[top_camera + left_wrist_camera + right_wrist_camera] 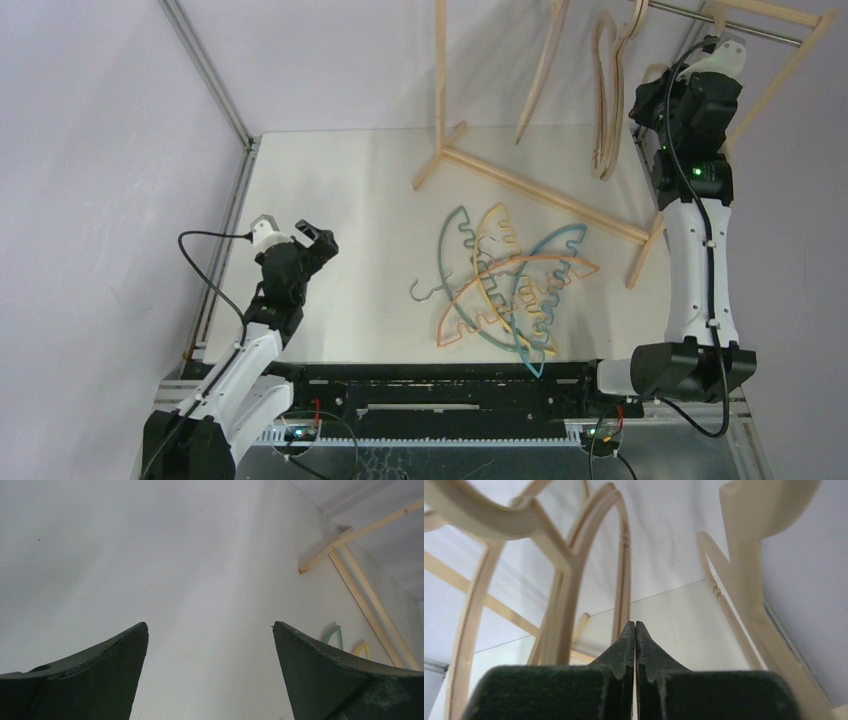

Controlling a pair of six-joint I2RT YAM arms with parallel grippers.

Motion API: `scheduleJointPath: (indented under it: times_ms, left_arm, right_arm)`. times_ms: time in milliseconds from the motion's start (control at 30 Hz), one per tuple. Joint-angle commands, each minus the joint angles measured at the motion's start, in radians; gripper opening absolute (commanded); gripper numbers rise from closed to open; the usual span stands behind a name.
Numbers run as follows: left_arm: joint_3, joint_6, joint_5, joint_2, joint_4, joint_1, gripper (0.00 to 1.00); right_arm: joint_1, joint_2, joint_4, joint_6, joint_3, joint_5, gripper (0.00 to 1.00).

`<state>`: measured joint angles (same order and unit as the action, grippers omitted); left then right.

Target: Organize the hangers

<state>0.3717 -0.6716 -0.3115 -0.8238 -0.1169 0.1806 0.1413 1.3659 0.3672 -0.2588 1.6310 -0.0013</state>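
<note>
Looking right of your wide-open left end effector [292, 233], you find the coloured hangers [508, 285] heaped; your right end effector [634, 628], pinched shut, sits among wooden hangers [624, 570].

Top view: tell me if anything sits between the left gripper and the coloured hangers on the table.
Nothing visible does. The left gripper, open, hovers at the left, and only bare table lies between it and the coloured hangers piled mid-table. The wooden rack stands farther back, off that line.
</note>
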Motion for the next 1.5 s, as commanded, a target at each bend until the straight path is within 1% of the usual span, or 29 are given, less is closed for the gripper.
scheduleJointPath:
  times_ms: [0, 100, 233, 467, 567, 667, 767, 833, 933, 1133, 1300, 1467]
  left_arm:
    - [-0.012, 0.016, -0.003, 0.01, -0.042, -0.006, 1.0]
    - [-0.012, 0.017, 0.0, 0.013, -0.041, -0.006, 1.0]
    - [-0.014, 0.017, -0.003, 0.025, -0.039, -0.005, 1.0]
    - [-0.02, 0.014, 0.001, 0.032, -0.042, -0.005, 0.99]
    - [-0.022, 0.009, 0.008, 0.026, -0.055, -0.006, 1.0]
    - [-0.022, 0.008, 0.012, 0.014, -0.058, -0.005, 1.0]
    - [-0.022, 0.009, 0.012, 0.015, -0.058, -0.006, 1.0]
    - [-0.022, 0.011, 0.011, 0.017, -0.058, -0.005, 0.99]
    - [-0.024, 0.011, 0.01, 0.016, -0.061, -0.005, 1.0]
    - [-0.022, 0.01, 0.014, 0.017, -0.058, -0.005, 1.0]
    - [-0.017, 0.016, 0.01, 0.03, -0.044, -0.005, 1.0]
    - [-0.018, 0.021, 0.005, 0.033, -0.041, -0.006, 1.0]
  right_arm:
    - [-0.005, -0.059, -0.008, -0.028, 0.021, -0.093, 0.01]
    - [-0.02, -0.082, 0.009, -0.049, 0.015, -0.107, 0.01]
    - [-0.051, -0.153, -0.006, -0.076, -0.027, -0.144, 0.01]
    - [-0.106, -0.278, 0.038, -0.094, -0.022, -0.188, 0.01]
    - [-0.111, -0.342, 0.042, -0.091, -0.031, -0.119, 0.01]
    - [-0.109, -0.404, 0.037, -0.068, -0.052, 0.039, 0.01]
    - [-0.09, -0.439, 0.044, -0.041, -0.066, 0.149, 0.01]
    - [-0.061, -0.444, 0.056, -0.031, -0.065, 0.175, 0.01]
    - [-0.023, -0.434, 0.058, -0.027, -0.065, 0.17, 0.02]
    - [0.029, -0.364, 0.024, -0.039, -0.071, 0.149, 0.02]
    - [0.083, -0.291, -0.049, -0.031, -0.081, 0.164, 0.02]
    - [0.095, -0.286, -0.211, -0.005, -0.167, 0.245, 0.02]
